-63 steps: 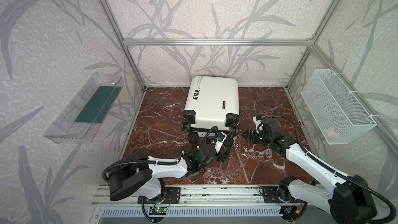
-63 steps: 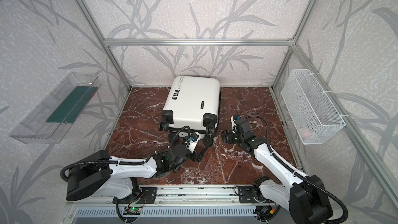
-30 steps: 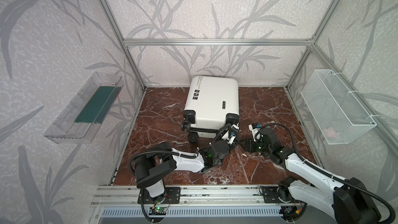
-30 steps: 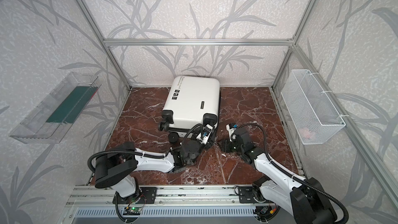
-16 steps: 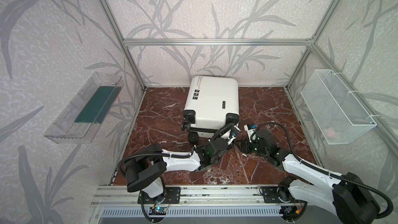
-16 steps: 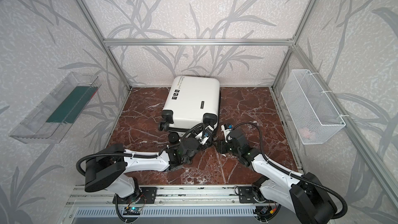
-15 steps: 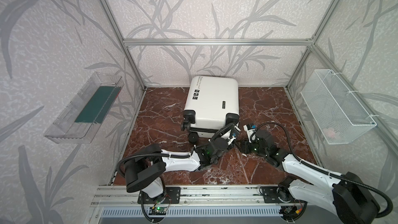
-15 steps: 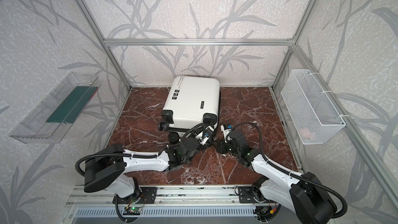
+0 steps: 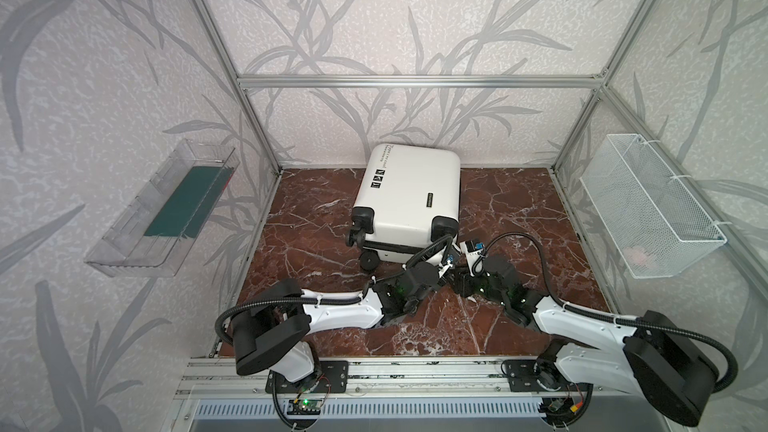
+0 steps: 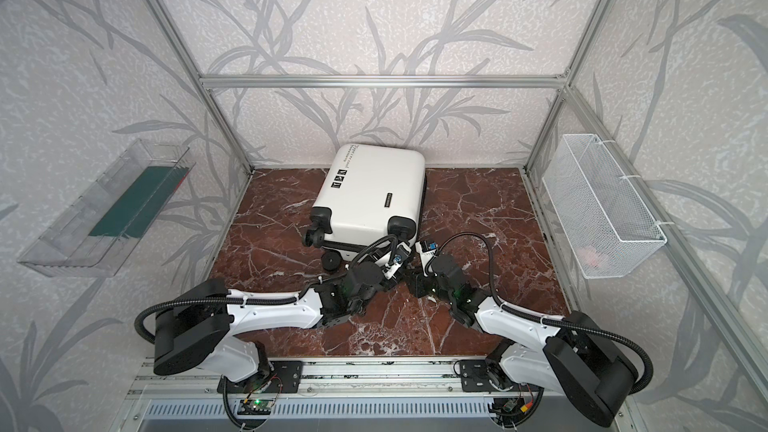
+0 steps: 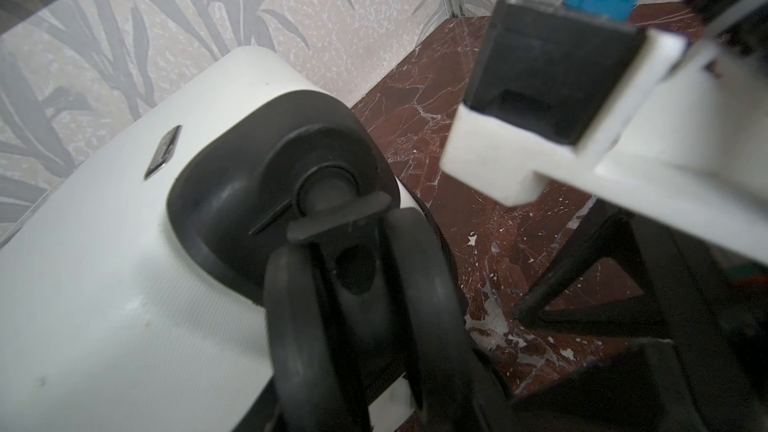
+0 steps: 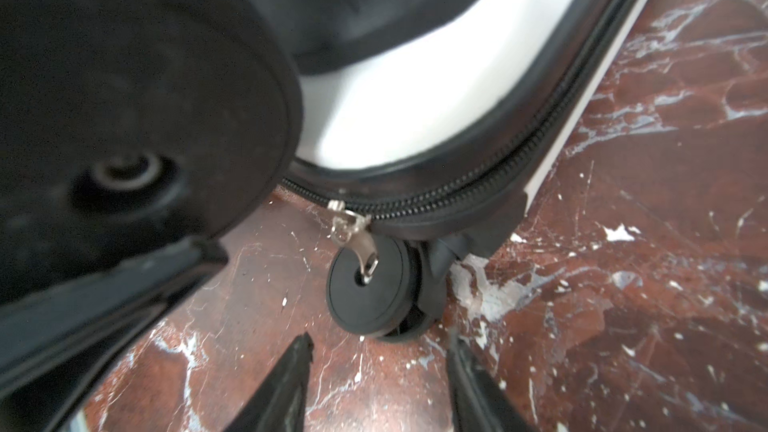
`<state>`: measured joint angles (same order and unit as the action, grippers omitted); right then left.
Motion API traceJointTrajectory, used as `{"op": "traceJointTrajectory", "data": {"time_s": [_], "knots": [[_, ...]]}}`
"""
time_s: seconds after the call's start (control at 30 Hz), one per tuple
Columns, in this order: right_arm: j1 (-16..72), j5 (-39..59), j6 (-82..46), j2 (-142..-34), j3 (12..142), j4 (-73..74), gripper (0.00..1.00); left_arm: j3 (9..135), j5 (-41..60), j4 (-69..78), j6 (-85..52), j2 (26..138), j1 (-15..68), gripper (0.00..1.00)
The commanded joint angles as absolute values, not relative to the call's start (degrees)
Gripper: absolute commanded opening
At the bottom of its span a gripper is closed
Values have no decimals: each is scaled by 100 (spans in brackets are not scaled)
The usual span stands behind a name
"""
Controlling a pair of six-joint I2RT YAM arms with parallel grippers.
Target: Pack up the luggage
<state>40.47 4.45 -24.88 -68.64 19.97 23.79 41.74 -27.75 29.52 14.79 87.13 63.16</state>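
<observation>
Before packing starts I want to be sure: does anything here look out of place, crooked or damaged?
Only small things. The luggage lies flat on the marble floor, closed, turned a little crooked to the back wall. Its zipper pull hangs loose at a corner, over a wheel. No damage or spill shows.

You had the luggage [image 9: 409, 197] lying flat and closed on the floor [image 9: 316, 218], white shell up, black wheels [image 9: 444, 226] at the near end, silver zipper pull [image 12: 357, 238] dangling at one corner.

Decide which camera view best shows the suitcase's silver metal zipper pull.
Right wrist view: the silver metal zipper pull hangs close and sharp. Left wrist view misses it; in both top views it cannot be made out.
</observation>
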Motion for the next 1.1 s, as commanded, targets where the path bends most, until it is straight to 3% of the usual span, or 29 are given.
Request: {"op": "traceJointTrajectory", "data": {"time_s": [0.0,0.9,1.07], "knots": [[4225,172,-2479,-7070,1973,3026,51,4473,-2354,3122,1479,8516,6277,33],[4907,-1479,-3041,-8338,2070,4948,31,4474,-2215,2997,1059,8429,6276,21],[5017,-1694,-3117,-8550,2145,5009,22,4438,-2220,2980,1004,8403,6275,19]]}}
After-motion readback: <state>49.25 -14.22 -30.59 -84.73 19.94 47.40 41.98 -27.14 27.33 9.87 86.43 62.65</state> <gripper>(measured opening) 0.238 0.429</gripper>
